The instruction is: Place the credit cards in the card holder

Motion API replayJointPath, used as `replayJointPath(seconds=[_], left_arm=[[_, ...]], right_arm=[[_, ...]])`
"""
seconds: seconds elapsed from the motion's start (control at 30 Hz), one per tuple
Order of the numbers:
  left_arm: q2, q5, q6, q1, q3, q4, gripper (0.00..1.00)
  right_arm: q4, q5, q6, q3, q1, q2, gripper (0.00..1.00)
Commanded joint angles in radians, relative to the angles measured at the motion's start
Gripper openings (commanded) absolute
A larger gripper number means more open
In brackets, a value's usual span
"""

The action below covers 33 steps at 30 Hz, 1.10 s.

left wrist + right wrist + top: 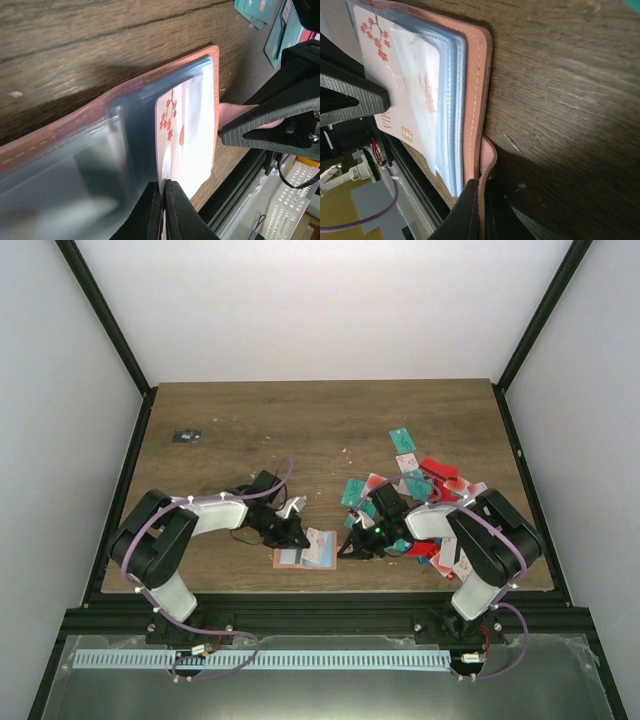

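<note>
We've got the left gripper [163, 184] pinched tight on the white-pink card [187, 140], blossom print showing, partly under a clear pocket of the card holder [75, 122], which lies open at the table's [300, 430] six o'clock edge. The right gripper [481, 189] clamps the holder's soft tab [488, 155] at three o'clock. The card looks light, stiff and slick, so we'd hold it by its short edge. Loose credit cards [425, 485] wait at two o'clock.

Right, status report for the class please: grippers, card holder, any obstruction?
Left gripper shut on white blossom card, card lying against the open sleeves. Right gripper shut on card holder tab. Nothing blocking; spare cards piled right.
</note>
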Motion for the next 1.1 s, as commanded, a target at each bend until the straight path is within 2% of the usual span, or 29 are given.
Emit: replayJointPath(seconds=[0.0,0.5,0.77,1.07], left_arm=[[-0.009,-0.045,-0.081,-0.007,-0.073,0.055,0.04],[-0.025,-0.076,-0.29,-0.068,-0.148,0.232,0.04],[-0.034,-0.11,-0.328,-0.074,-0.162,0.227,0.04],[-0.019,-0.134,-0.348,-0.098,-0.138,0.179,0.09]], right_arm=[[0.031,0.005,0.057,-0.01,0.004,0.032,0.01],[0.096,-0.028,0.142,-0.023,0.004,0.083,0.01],[0.088,-0.028,0.141,-0.026,0.004,0.08,0.01],[0.088,-0.031,0.159,-0.02,0.005,0.08,0.01]])
